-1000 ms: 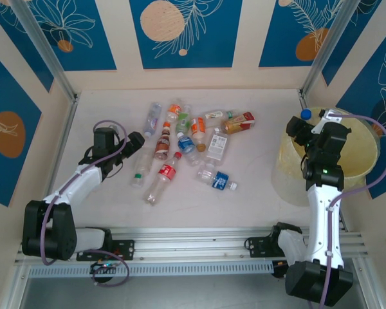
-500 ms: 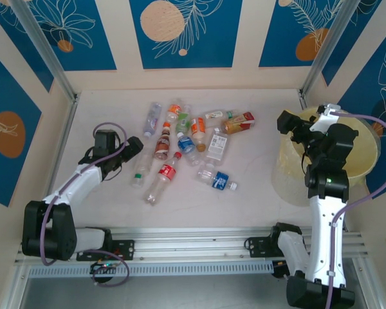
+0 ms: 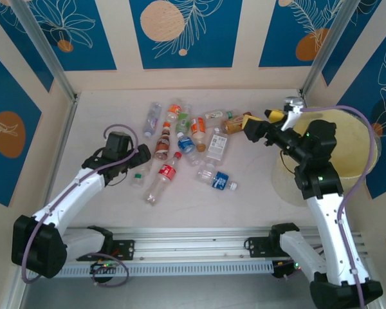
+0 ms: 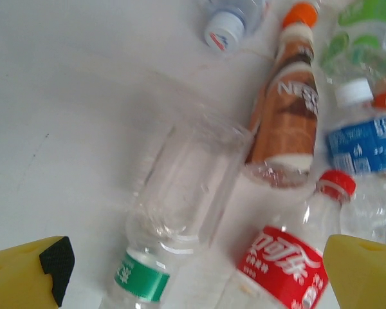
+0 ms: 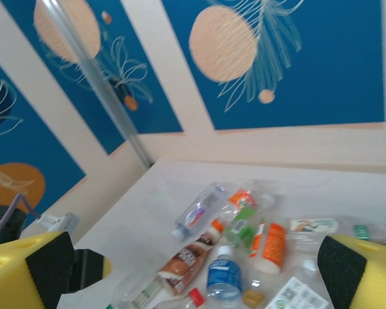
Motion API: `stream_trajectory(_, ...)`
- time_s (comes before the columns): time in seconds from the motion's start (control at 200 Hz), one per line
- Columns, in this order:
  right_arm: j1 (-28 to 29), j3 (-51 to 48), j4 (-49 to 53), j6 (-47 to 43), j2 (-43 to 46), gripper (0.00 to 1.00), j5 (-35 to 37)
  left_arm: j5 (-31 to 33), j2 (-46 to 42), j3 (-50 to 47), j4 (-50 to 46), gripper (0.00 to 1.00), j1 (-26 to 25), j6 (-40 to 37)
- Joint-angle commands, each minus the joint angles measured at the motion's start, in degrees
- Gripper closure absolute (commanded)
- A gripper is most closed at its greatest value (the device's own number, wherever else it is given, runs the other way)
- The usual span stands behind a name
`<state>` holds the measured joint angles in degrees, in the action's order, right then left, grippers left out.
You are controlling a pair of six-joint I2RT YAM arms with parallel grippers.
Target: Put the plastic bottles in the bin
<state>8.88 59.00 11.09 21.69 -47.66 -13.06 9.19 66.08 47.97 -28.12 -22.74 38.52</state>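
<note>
Hovering at the left edge of the bottles (image 3: 186,138), my left claw (image 3: 140,156) stands wide open and empty. A clear green-label bottle (image 4: 180,193) lies on the table (image 3: 103,109) just below, between its fingers (image 4: 26,273). My right claw (image 3: 260,121) is spread open too, holding nothing, up in the air between the bin (image 3: 284,181) and the bottles. Nearly all the work looks left. The bottles lie clustered mid-table, well apart from the bin on my right, and I can't make out any inside it. I judge the clear one is next.
</note>
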Motion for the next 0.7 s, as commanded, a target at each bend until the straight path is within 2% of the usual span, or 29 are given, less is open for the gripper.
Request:
stream_trajectory(0.0, 5.1, -1.5, -1.3, -0.2, -2.4, 0.01, 6.3, 9.7, -1.0, 2.6, -9.5, 0.00, -5.3, -3.4)
stream_trajectory(0.05, 7.3, -2.1, -1.5, -0.5, -3.3, 0.01, 9.8, 10.8, -0.7, 2.0, -9.8, 0.00, -5.7, -4.0)
stream_trajectory(0.125, 9.3, -3.1, -2.2, -0.2, -4.7, 0.01, 13.5, 9.3, 1.5, 1.7, -9.0, 0.00, -5.6, -6.3)
stream_trajectory(0.255, 10.4, -3.2, -1.2, -0.9, -6.4, 0.01, 16.1, 9.9, 9.3, 4.7, -9.5, 0.00, -4.4, -9.6)
stream_trajectory(0.4, 10.6, -2.7, 0.5, -1.7, -6.5, 0.00, 17.9, 3.1, 16.4, 7.7, -6.8, 0.00, -2.1, -13.6)
stream_trajectory(0.6, 10.5, -3.6, 1.8, -2.3, -4.9, 0.01, 20.0, 3.2, 21.1, 8.6, -3.8, 0.01, -1.3, -16.1)
stream_trajectory(0.695, 10.5, -3.8, 2.2, -2.1, -4.5, 0.01, 20.2, -2.4, 22.9, 6.9, -0.3, 0.03, 1.5, -16.1)
